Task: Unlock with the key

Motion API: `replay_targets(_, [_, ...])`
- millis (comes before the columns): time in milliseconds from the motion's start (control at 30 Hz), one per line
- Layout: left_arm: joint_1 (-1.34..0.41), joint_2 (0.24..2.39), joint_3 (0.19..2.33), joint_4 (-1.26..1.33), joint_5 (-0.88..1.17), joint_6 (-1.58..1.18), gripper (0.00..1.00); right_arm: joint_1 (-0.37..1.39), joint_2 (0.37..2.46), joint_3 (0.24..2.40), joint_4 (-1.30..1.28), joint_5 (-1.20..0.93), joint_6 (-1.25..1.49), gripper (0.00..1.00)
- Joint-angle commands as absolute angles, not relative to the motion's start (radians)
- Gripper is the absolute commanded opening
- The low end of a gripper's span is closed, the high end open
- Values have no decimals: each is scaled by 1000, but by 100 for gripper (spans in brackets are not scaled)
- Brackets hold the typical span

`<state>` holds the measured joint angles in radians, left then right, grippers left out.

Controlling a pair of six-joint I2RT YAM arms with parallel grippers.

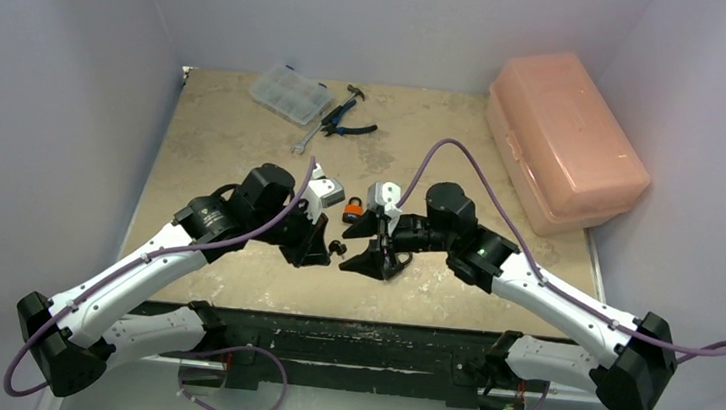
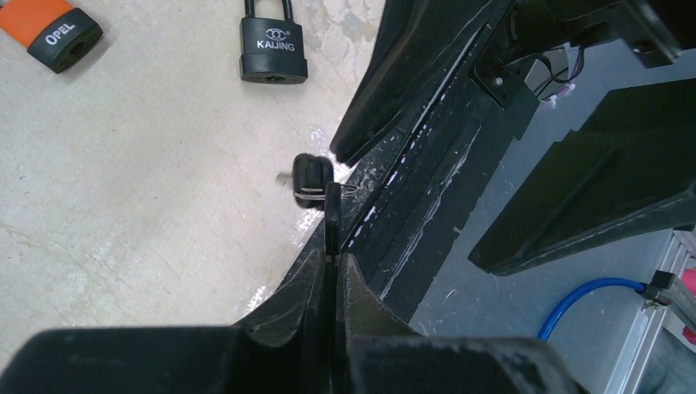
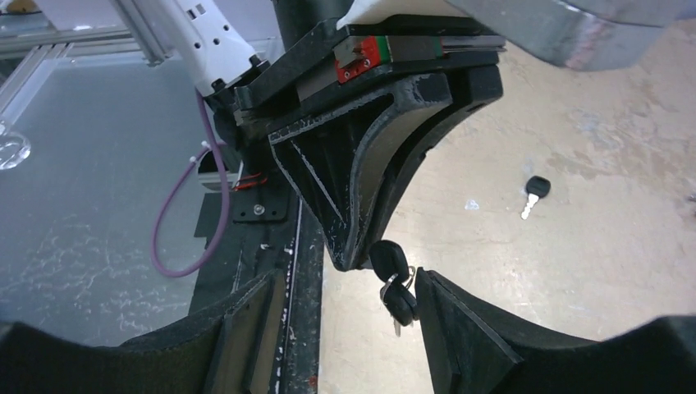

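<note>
My left gripper (image 2: pixel 332 258) is shut on a black-headed key (image 2: pixel 331 215), seen edge-on between its fingertips. A second key (image 2: pixel 312 176) hangs from it on a wire ring. In the right wrist view the held key (image 3: pixel 386 258) shows under the left finger, and the hanging key (image 3: pixel 402 304) is just in front of my right gripper's (image 3: pixel 343 283) fingertips. That gripper is open and faces the pair. A black KAIJING padlock (image 2: pixel 273 51) and an orange OPEL padlock (image 2: pixel 59 31) lie on the table beyond. From above, both grippers (image 1: pixel 320 249) (image 1: pixel 379 254) meet at the keys (image 1: pixel 338 248).
A loose key (image 3: pixel 533 193) lies on the table to the left. At the back are a clear organiser box (image 1: pixel 291 93), pliers (image 1: pixel 344 121), a wrench (image 1: pixel 307 139) and a small hammer (image 1: pixel 355 92). A big pink box (image 1: pixel 566 139) fills the right side.
</note>
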<state>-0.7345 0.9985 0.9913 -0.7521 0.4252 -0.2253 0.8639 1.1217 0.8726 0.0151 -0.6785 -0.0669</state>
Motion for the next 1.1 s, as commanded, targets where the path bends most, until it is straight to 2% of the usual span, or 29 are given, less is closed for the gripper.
replay_targets(0, [-739,993,1031,-761,460,-237,0,870,1147,892,109,-747,-121,67])
replay_targets(367, [-740,967,1029,-752,470,-235,0,891,1230,921,135,-760,-119,62])
replay_targets(533, [-740,957,1026,-743,472,-230,0,895,1251,931,144,-768,-102,50])
replay_targets(700, [-741,951,1021,-741,474,-231,0,900,1257,934,152,-770,-95,43])
replay_targets(967, [-739,942,1020,-749,465,-226,0,900,1247,948,93,-771,-121,13])
replay_targets(1067, [-740,938,1024,-750,461,-223,0,900,1244,957,42,-770,-141,9])
